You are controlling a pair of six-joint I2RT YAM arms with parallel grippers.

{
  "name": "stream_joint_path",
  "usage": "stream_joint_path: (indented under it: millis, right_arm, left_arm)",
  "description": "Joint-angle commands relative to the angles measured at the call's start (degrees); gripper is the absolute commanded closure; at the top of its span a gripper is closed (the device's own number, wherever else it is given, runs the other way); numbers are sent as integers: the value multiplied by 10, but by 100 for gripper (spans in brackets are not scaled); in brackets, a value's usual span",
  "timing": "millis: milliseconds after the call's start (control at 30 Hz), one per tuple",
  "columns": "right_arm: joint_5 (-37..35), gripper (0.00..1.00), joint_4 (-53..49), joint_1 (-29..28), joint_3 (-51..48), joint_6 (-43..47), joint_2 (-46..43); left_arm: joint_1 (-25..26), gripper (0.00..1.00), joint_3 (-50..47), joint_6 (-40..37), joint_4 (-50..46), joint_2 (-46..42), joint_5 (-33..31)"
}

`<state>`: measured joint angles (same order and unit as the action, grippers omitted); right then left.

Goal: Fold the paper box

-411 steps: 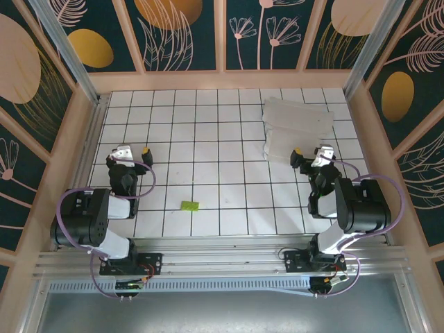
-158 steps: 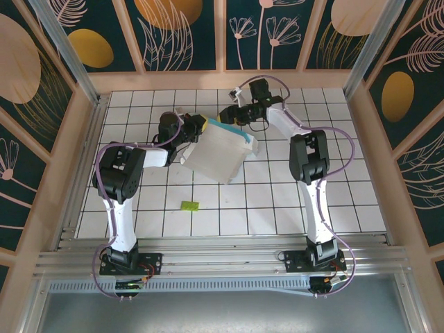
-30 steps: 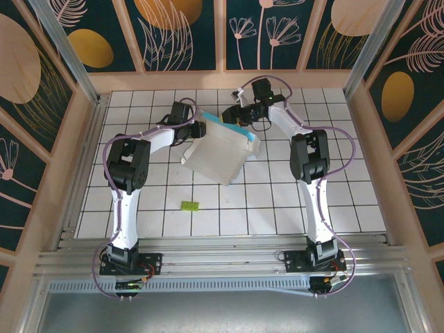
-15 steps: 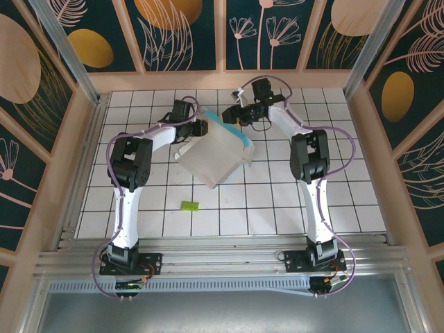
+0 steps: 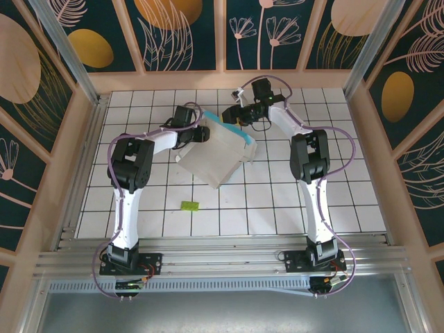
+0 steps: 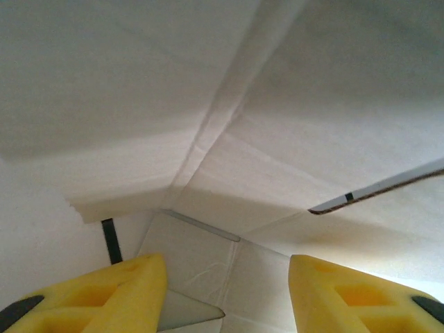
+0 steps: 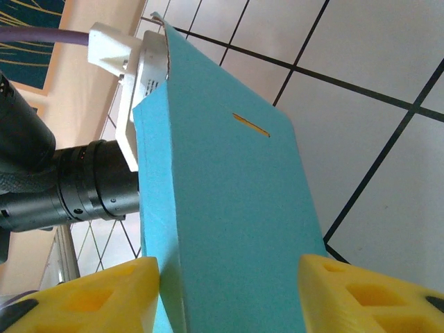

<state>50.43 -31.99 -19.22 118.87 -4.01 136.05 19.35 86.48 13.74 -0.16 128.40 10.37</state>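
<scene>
The paper box (image 5: 215,156) lies tilted on the far middle of the table, with its white side up and a teal strip along the far edge. My left gripper (image 5: 203,134) reaches into its left end. Its yellow fingers (image 6: 90,295) stand apart there, with white creased card (image 6: 277,139) in front of them, and they pinch nothing. My right gripper (image 5: 232,118) is at the far teal edge. In the right wrist view the teal panel (image 7: 222,187) spans the gap between the yellow fingers (image 7: 361,295), and both sides touch it.
A small yellow-green scrap (image 5: 189,205) lies on the white tiled table (image 5: 291,201), nearer the arm bases. Wooden walls close in the table at the back and on both sides. The left arm's black wrist (image 7: 76,194) sits close behind the teal panel.
The left jaws have spread wider. The box's white panel has swung a little to the left and towards the bases. The right gripper has kept its place.
</scene>
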Motion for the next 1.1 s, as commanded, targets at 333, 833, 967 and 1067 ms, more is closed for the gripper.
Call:
stream_joint_path:
  millis: [333,833,967,1067]
  right_arm:
    - [-19,45,-28,-4,13,1,5]
    - [-21,45,-29,-5,13,1,6]
    - [-21,45,-28,-6,11,1,7]
    - [-21,45,-28,-6,10,2,7]
  left_arm:
    - [-7,46,-19,-1,-12,-11,-53]
    - [-7,75,-20,9,6,-16,65]
    - [-7,77,-37,9,31,-31,83]
    - [-7,76,-46,7,46,-36,102]
